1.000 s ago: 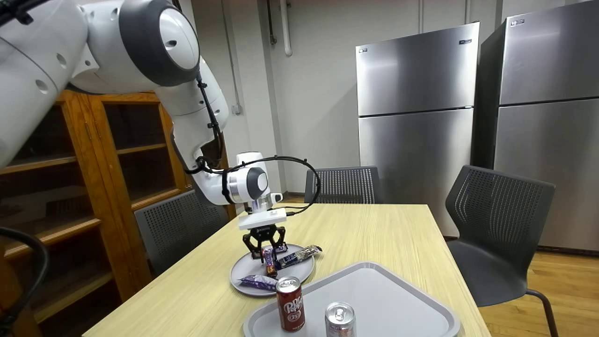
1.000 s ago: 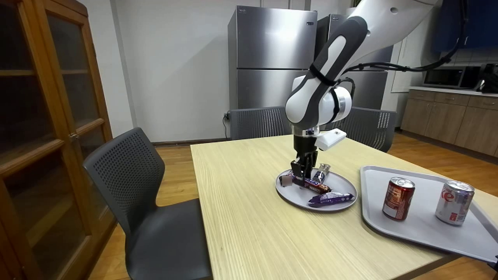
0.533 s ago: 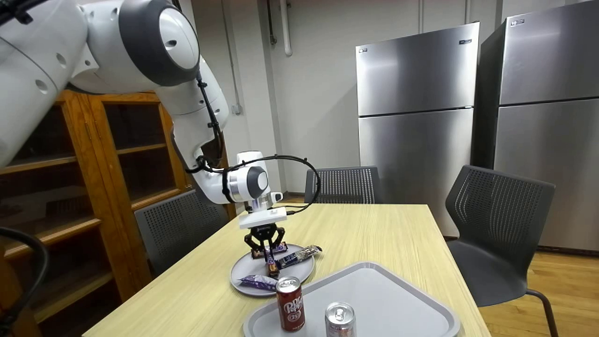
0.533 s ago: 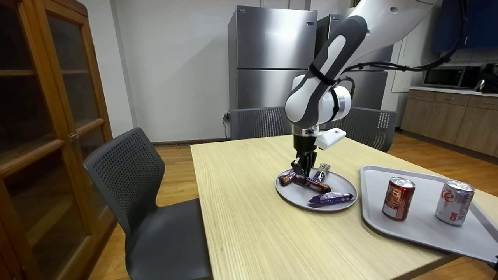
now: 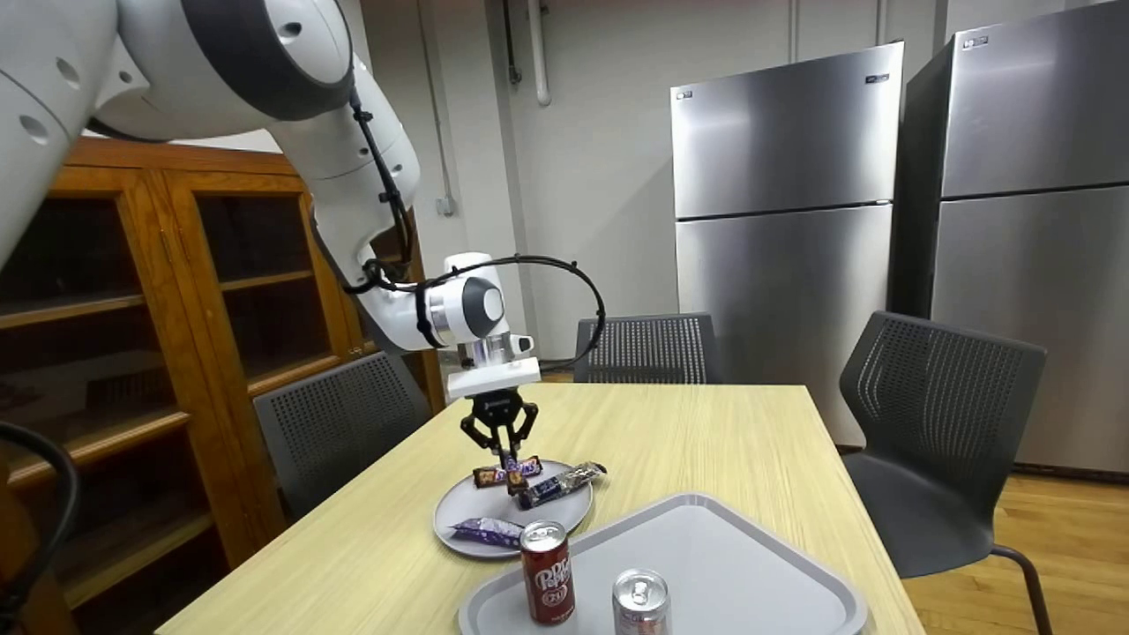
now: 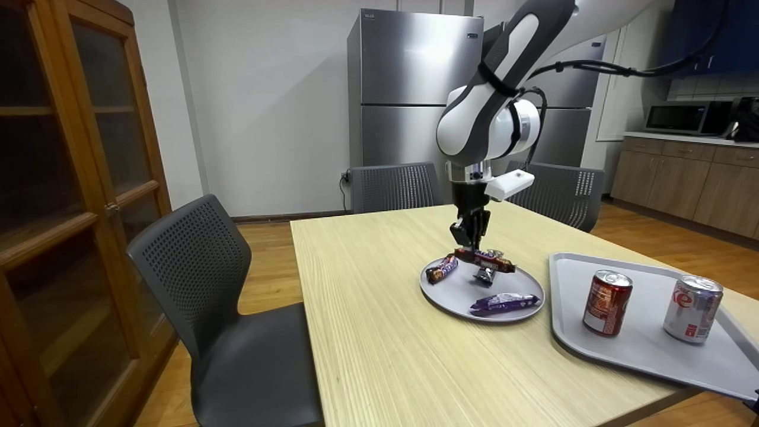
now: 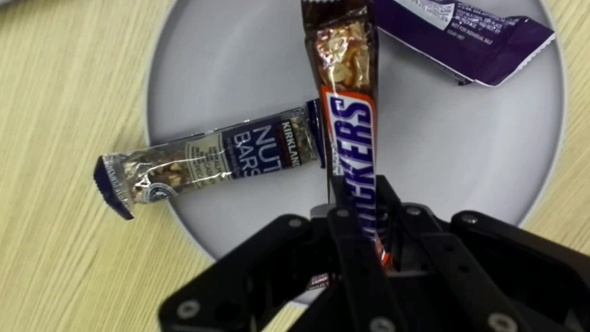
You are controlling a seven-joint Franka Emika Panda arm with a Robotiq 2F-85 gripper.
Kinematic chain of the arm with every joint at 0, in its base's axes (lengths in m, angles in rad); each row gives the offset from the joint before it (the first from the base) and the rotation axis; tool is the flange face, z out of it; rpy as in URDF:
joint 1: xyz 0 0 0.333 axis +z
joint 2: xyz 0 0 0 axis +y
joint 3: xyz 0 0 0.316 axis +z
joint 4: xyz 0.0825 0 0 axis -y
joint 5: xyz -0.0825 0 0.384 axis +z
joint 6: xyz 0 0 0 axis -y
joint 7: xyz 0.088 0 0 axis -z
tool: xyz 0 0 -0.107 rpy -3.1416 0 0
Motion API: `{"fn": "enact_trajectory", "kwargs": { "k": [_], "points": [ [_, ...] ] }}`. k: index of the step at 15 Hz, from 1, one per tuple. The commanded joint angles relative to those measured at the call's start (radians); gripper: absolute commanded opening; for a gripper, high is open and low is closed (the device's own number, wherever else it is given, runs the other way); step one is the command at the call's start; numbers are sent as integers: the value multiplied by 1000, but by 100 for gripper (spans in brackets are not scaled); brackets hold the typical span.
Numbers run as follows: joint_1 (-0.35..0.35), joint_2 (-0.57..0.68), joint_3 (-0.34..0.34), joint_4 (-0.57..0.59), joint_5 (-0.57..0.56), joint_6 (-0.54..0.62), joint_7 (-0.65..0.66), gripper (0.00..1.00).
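Pincer (image 7: 362, 189): black, angular links with round bolts; clamped on the Snickers bar (image 7: 349, 124), a finger along each flank.
Snickers bar: slim, glossy brown wrapper, blue letters on white, red border; center of the wrist view, raised over the plate (image 7: 442, 152) (lower end partly masked by the black links).
Plate: round, smooth, matt grey, thin rim.
Nut bar (image 7: 212, 159): crinkled clear film, dark blue ends; left of center in the wrist view, one end past the rim, the other meeting the Snickers bar's outline.
Purple packet (image 7: 465, 46): creased film, serrated end; upper right there, on the plate.
Small bar (image 6: 442, 270): brown and purple wrapper; in an exterior view, on the plate's left side.
Tray (image 5: 728, 547): grey, rounded corners, raised lip; bottom right in an exterior view.
Drinks: red can (image 5: 548, 578) and silver can (image 5: 641, 604), upright metal cylinders on the tray; the red can blocks a little of the plate's edge there.
Surface (image 6: 367, 308): pale wood grain.
Surroundings: perforated dark grey chair (image 6: 195, 267), brushed-steel refrigerator (image 6: 418, 65), brown wooden cabinet (image 6: 86, 178) with glass panes.
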Motion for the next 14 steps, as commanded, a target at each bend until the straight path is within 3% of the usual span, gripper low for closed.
{"fn": "enact_trajectory", "kwargs": {
  "k": [1, 14],
  "points": [
    [14, -102, 0, -67, -37, -52, 31, 4],
    [107, -229, 73, -256, -22, -34, 113, 4]
  ]
}}
